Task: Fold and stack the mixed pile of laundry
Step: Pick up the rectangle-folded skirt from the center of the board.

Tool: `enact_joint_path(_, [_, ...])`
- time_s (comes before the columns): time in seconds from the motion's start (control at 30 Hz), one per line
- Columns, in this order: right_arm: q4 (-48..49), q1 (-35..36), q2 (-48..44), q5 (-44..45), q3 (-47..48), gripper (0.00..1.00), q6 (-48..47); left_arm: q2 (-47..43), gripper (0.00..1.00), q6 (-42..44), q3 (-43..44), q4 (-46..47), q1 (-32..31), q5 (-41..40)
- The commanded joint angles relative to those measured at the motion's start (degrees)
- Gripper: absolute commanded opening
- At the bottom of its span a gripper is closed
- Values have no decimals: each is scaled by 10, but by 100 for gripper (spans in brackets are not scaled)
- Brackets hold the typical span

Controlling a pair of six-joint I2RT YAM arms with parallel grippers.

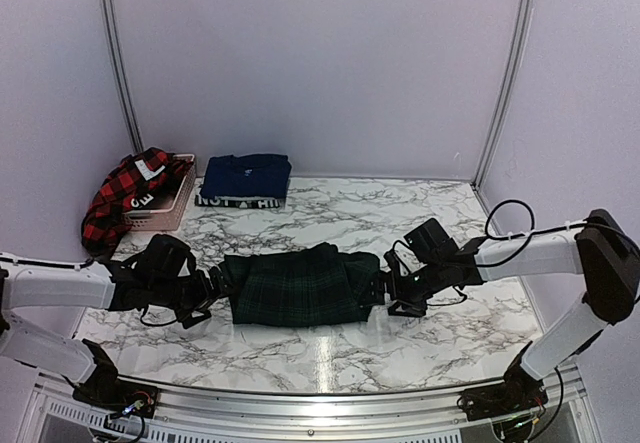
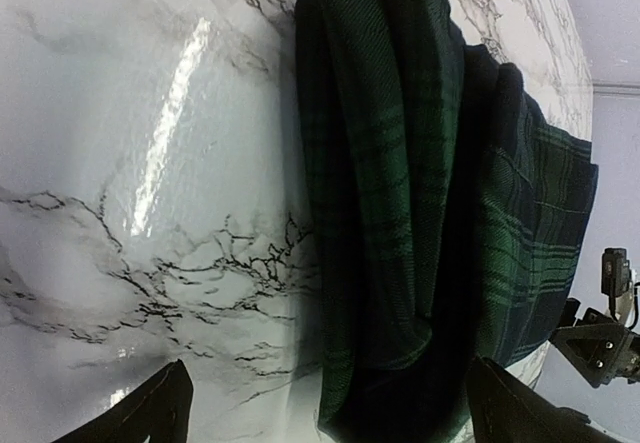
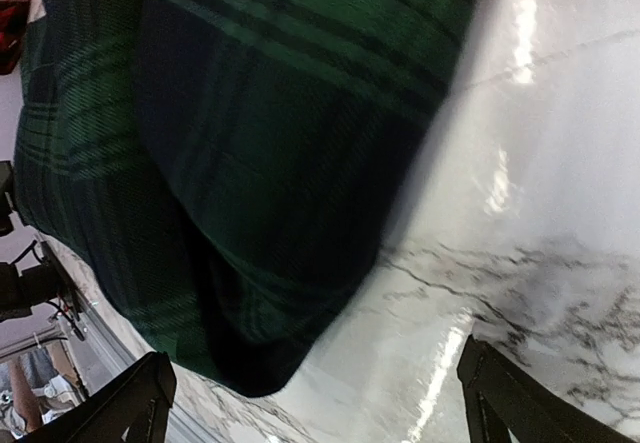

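Center of the marble table (image 1: pixel 420 225), the dark green plaid piece (image 1: pixel 295 285) is lying folded, with the left gripper (image 1: pixel 212 293) sitting at its left end and the right gripper (image 1: pixel 388 291) at its right end. Both claws are standing spread wide around the cloth ends, clamping nothing. Back left, 1 folded navy piece (image 1: pixel 245 173) with a white lettered band (image 1: pixel 235 201) is resting beside the pink basket (image 1: pixel 170 208), and the red-and-black checked shirt (image 1: pixel 118 195) is hanging over its rim.
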Motion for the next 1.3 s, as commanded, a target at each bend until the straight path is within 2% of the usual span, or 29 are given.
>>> enact_joint_path(0.0, [93,-5,34,-23,3,98,18,35,99,-31,-15,117,-16,26])
enact_joint_path(0.23, [149,-4,96,-42,13,94,15,108,99,-30,3,168,-38,23])
enact_joint_path(0.33, [170,-2,133,-52,32,87,11,135,88,-34,10,183,-39,18])
enact_joint_path(0.47, [174,7,169,-56,63,80,11,171,81,-36,28,199,-42,25])
enact_joint_path(0.53, [171,13,173,-51,74,80,12,173,83,-39,33,210,-47,23])
enact_joint_path(0.7, [158,14,176,-41,78,77,8,129,99,-72,-8,232,-39,7])
enact_joint_path(0.83, [141,8,174,-41,61,77,13,60,99,-89,-78,282,-26,-3])
enact_joint_path(0.97, [149,3,179,-50,54,75,14,27,99,-75,-101,336,-25,12])
enact_joint_path(1.27, [150,3,213,-69,76,72,6,139,99,-67,-31,363,-25,48])
